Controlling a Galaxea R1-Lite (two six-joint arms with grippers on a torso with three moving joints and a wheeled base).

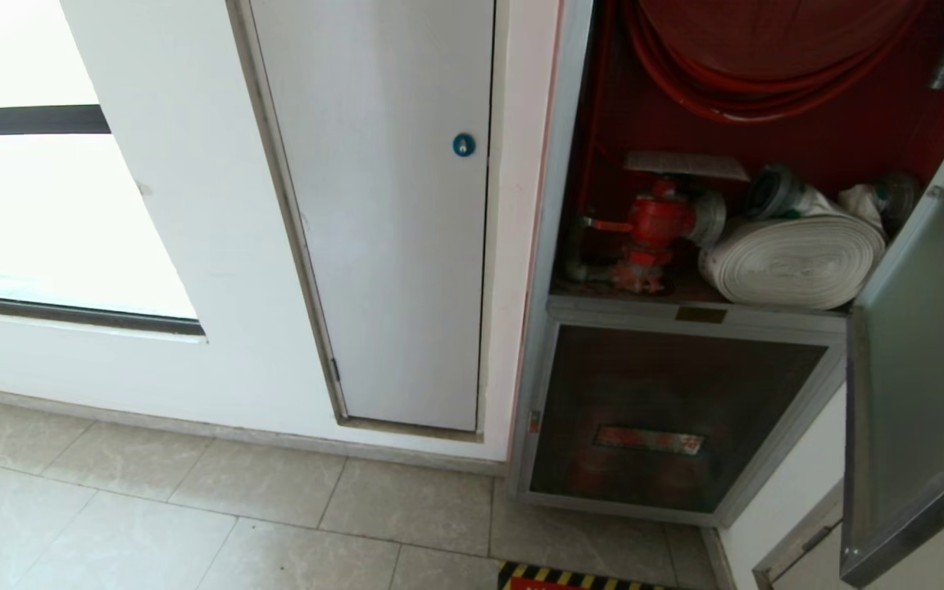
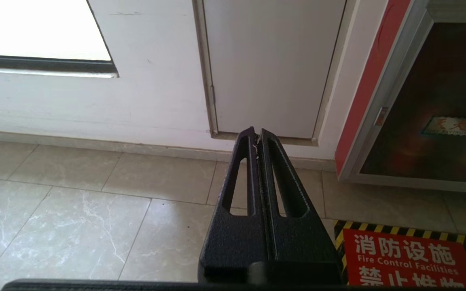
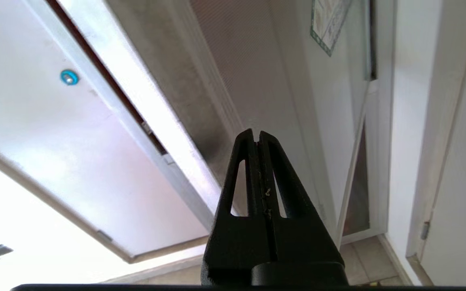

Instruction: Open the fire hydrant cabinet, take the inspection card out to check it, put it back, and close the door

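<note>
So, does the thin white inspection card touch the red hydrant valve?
Touching, it seems: in the head view the inspection card lies flat on top of the red hydrant valve, no gap visible.

1. Bright daylight pours in through the window (image 1: 54, 205), which glows plain white.
2. The white panel (image 1: 390, 213) and the floor tiles (image 1: 193, 524) are softly lit.
3. Inside the fire hydrant cabinet (image 1: 767, 131) it is dim and red.
4. The open door (image 1: 923, 393) looks hazy and pale.
5. In the right wrist view, the wall washes out to white.
</note>
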